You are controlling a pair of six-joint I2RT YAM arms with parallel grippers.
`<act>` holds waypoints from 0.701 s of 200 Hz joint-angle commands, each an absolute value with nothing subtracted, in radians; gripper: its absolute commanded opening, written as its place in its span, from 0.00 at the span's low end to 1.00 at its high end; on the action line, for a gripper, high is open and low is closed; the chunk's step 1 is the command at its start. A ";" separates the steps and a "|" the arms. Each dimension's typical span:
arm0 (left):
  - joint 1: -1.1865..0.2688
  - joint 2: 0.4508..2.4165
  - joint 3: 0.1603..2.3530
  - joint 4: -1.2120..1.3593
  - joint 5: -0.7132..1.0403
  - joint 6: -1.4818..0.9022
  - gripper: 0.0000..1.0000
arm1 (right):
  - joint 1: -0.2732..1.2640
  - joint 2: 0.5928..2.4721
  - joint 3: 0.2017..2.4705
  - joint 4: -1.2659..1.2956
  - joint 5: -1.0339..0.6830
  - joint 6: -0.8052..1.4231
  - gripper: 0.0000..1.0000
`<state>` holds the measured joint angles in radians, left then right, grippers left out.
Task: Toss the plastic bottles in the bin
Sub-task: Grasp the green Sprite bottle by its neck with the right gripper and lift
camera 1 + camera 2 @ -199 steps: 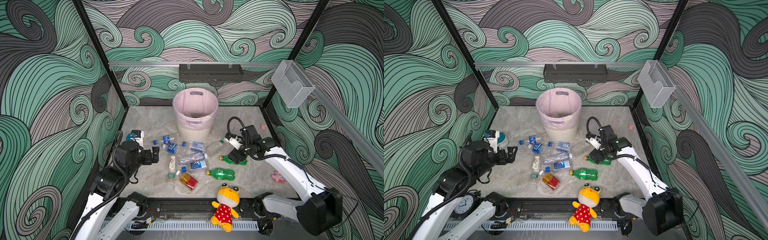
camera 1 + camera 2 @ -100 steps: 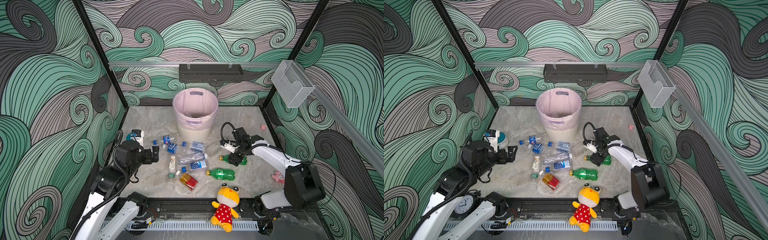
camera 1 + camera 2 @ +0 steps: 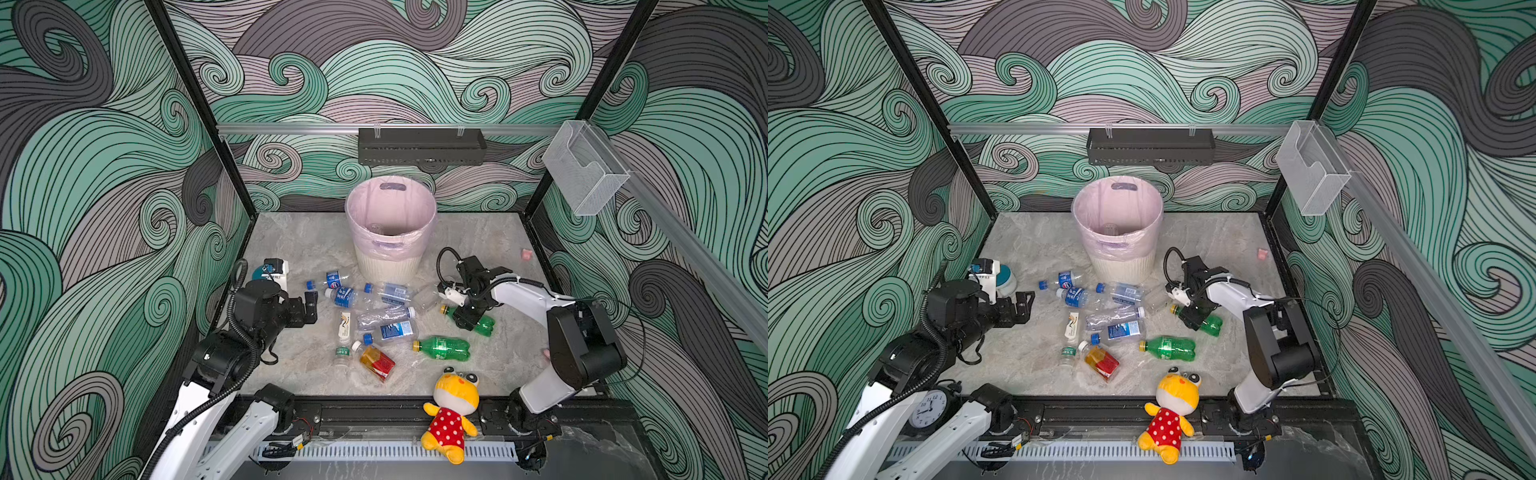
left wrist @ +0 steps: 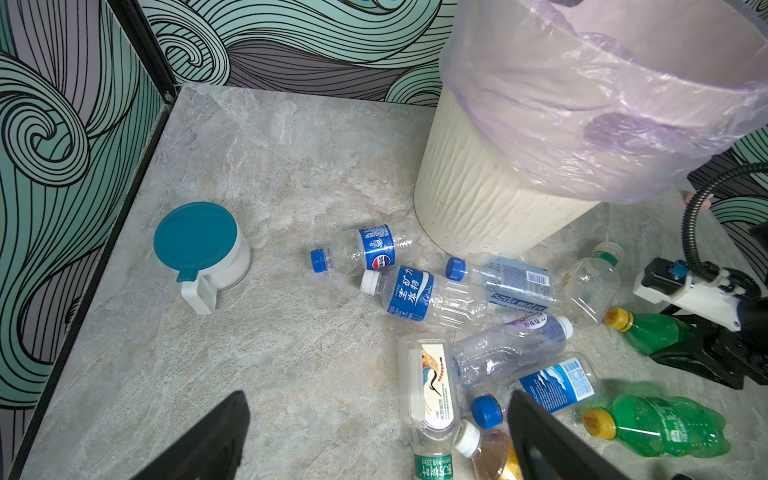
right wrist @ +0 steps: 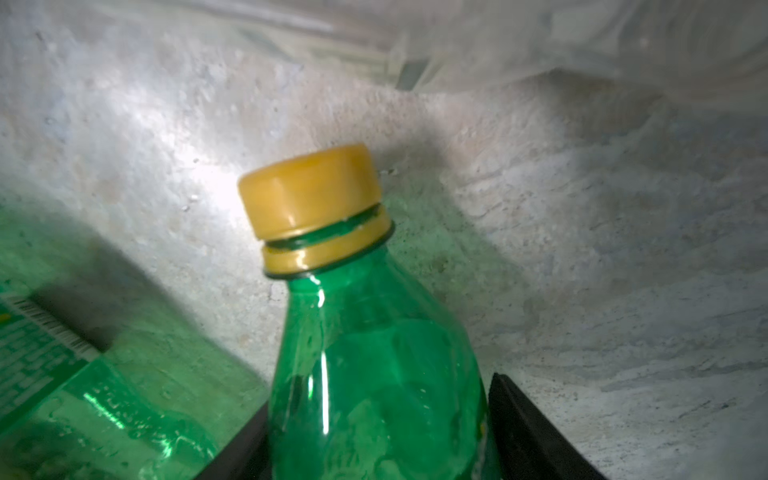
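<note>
Right hand [image 3: 467, 320] pinches a green bottle [image 3: 486, 326] lying on the desk [image 3: 299, 245] near the bin [image 3: 388, 270]; left hand [image 3: 309, 307] spread wide, empty, beside the scattered bottles [image 3: 386, 318].

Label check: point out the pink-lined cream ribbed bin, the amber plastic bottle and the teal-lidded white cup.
pink-lined cream ribbed bin [image 3: 388, 268]: a top view, ribbed wall
amber plastic bottle [image 3: 377, 363]: a top view, mid-body
teal-lidded white cup [image 4: 195, 235]: left wrist view, lid
</note>
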<state>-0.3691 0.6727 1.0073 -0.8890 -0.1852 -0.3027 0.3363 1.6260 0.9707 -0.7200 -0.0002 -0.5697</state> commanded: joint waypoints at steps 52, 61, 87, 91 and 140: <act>-0.365 0.698 1.008 -0.882 -0.234 -0.299 0.99 | 0.352 1.574 1.016 -0.765 -0.007 -0.464 0.55; -0.364 0.699 1.010 -0.882 -0.238 -0.306 0.99 | 0.357 1.552 1.019 -0.771 -0.018 -0.446 0.54; -0.365 0.699 1.007 -0.872 -0.240 -0.312 0.99 | 0.357 1.473 1.038 -0.790 -0.044 -0.370 0.51; -0.365 0.699 1.006 -0.871 -0.241 -0.312 0.99 | 0.358 1.460 1.040 -0.791 -0.046 -0.355 0.51; -0.365 0.716 1.008 -0.873 -0.246 -0.322 0.99 | 0.352 1.312 1.057 -0.776 -0.072 -0.209 0.49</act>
<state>-0.3691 0.7101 1.0065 -0.8810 -0.2226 -0.3061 0.3550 1.3705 1.0435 -0.7650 -0.0353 -0.3031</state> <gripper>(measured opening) 0.986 0.569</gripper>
